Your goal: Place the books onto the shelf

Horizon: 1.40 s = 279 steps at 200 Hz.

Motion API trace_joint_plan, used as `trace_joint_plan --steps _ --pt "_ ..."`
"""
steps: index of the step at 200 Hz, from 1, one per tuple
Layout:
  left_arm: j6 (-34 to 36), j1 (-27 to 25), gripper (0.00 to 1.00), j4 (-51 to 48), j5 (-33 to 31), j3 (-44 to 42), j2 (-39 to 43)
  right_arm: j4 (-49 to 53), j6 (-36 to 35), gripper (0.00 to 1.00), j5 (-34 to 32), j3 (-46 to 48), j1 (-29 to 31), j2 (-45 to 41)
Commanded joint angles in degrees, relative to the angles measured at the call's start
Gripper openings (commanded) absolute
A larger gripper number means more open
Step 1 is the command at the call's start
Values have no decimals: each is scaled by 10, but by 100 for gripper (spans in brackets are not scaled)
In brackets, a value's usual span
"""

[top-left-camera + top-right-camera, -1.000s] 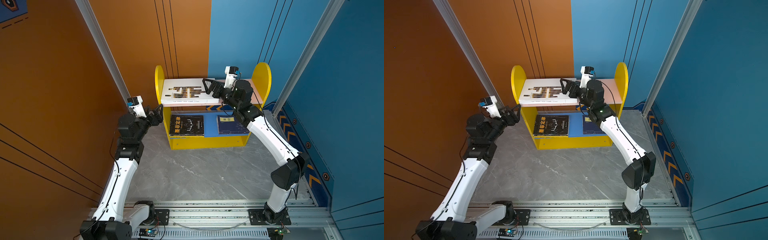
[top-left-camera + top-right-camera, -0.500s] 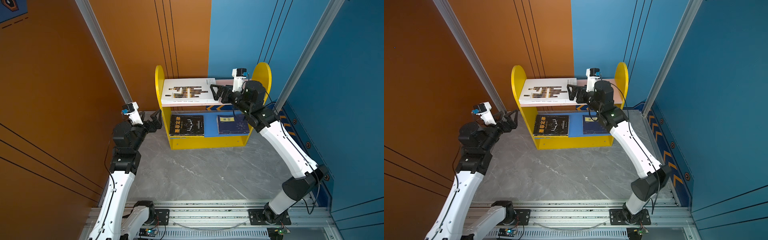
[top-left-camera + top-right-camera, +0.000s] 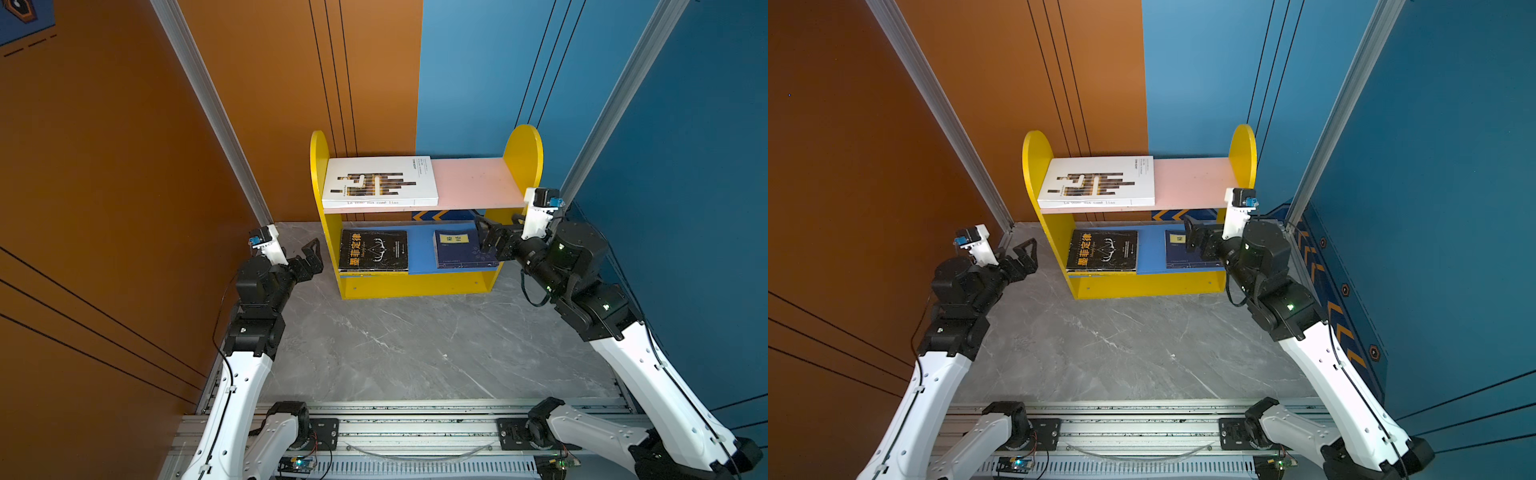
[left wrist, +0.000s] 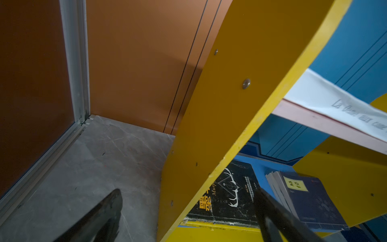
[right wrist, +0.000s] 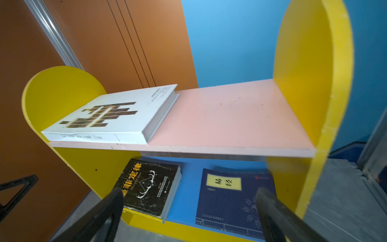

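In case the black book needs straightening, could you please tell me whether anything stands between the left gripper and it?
Yes. The yellow left side panel of the shelf stands between the open left gripper and the black book on the blue lower board. The gripper hangs outside that panel; the book's front side is unobstructed.

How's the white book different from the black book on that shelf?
The white book lies on the pink upper board; the black book on the blue lower board. The white book looks larger than the black book. Both lie flat, cover up, at the left end of the shelf.
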<state>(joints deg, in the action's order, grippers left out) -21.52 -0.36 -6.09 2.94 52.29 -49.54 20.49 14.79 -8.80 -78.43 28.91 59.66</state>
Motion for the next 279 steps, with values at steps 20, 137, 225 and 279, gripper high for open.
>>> trace_joint_plan --steps 20,137,225,279 --pt "-14 5 98 -16 -134 -65 13 59 -9 100 -138 95 -19 -92" --pt "75 -1 98 375 -320 -371 -69 24 98 100 -142 332 -216 -95" --pt "145 -16 98 592 -292 -394 -251 -59 91 100 -175 393 -246 -32" --pt "199 -39 98 666 -247 -369 -351 -159 69 100 -186 434 -255 -4"
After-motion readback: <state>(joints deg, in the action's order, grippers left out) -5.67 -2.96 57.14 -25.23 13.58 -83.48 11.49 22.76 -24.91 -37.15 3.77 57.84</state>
